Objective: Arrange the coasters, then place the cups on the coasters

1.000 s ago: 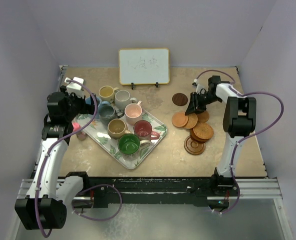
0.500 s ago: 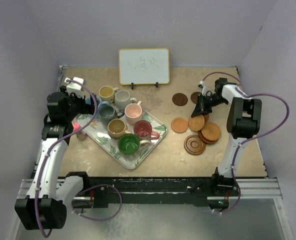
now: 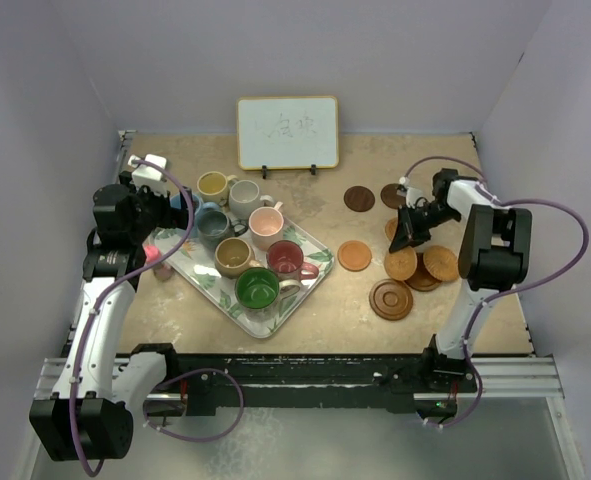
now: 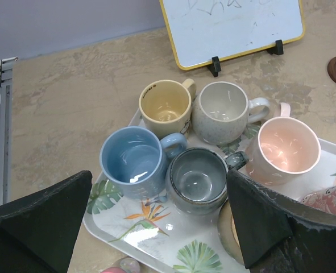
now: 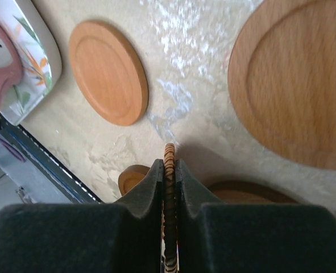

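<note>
My right gripper (image 5: pixel 169 162) is shut on a thin coaster (image 5: pixel 169 152) held on edge, its striped rim sticking out between the pads just above the table. In the top view this gripper (image 3: pixel 407 236) hangs over the spread coasters: two dark ones (image 3: pixel 359 198) at the back, an orange one (image 3: pixel 354 255) to the left, two more orange-brown (image 3: pixel 440 262) and a dark grooved one (image 3: pixel 390 299) nearer. The cups stand on the tray (image 4: pixel 156 242): yellow (image 4: pixel 165 107), off-white (image 4: pixel 223 111), pink (image 4: pixel 287 149), light blue (image 4: pixel 132 162), grey-blue (image 4: pixel 197 181), and green (image 3: pixel 257 288). My left gripper (image 4: pixel 159 227) is open above them.
A whiteboard (image 3: pixel 287 132) on a stand is at the back of the table. A small pink and white object (image 3: pixel 155 252) lies beside the tray's left edge. The tan cup (image 3: pixel 235 256) and red cup (image 3: pixel 285 258) are on the tray too.
The right gripper has shifted right and nearer and closed on a coaster. The heap of coasters has spread out across the table. The left arm has not moved.
</note>
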`<action>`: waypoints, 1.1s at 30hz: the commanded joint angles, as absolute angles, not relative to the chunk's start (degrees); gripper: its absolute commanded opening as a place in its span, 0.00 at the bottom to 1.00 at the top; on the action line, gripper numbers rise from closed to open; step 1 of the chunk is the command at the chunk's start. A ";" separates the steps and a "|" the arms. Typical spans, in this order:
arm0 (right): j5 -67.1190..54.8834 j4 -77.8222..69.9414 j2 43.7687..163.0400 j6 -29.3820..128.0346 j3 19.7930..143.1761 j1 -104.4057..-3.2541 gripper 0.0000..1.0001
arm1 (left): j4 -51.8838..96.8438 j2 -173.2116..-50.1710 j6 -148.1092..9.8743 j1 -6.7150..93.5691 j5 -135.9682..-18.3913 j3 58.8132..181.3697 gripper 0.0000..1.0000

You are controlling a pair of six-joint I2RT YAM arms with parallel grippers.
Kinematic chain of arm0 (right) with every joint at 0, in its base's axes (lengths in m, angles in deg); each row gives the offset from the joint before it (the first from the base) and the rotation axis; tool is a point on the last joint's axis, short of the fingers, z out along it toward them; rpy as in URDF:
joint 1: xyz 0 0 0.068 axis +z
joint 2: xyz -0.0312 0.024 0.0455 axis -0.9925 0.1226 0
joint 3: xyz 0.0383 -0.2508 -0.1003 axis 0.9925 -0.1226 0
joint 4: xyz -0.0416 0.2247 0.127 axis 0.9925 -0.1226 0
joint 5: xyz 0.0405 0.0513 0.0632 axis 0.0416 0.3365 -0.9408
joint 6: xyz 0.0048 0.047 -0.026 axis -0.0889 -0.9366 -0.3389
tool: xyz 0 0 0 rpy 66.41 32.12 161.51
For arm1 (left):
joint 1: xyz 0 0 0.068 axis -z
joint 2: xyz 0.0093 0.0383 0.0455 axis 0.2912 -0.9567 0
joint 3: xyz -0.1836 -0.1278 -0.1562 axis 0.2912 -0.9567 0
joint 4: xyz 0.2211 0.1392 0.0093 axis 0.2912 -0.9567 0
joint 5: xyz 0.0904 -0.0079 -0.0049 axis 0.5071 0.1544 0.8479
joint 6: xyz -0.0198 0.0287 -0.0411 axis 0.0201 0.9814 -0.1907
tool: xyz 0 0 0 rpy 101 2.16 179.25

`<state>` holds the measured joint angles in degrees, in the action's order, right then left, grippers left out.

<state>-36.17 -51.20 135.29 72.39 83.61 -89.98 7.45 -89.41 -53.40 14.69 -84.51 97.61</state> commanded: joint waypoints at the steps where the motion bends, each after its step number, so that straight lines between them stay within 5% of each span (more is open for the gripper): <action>1: -33.12 -54.45 131.29 76.66 80.97 -89.81 0.00 | 9.38 -88.24 -53.12 14.21 -84.73 97.45 0.98; 33: -37.75 -47.31 133.94 79.15 80.76 -69.77 0.00 | 9.92 -89.72 -53.02 13.54 -84.93 97.53 0.99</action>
<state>-36.80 -51.81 131.86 79.39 77.38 -70.25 7.47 -89.56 -53.42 14.21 -84.56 96.94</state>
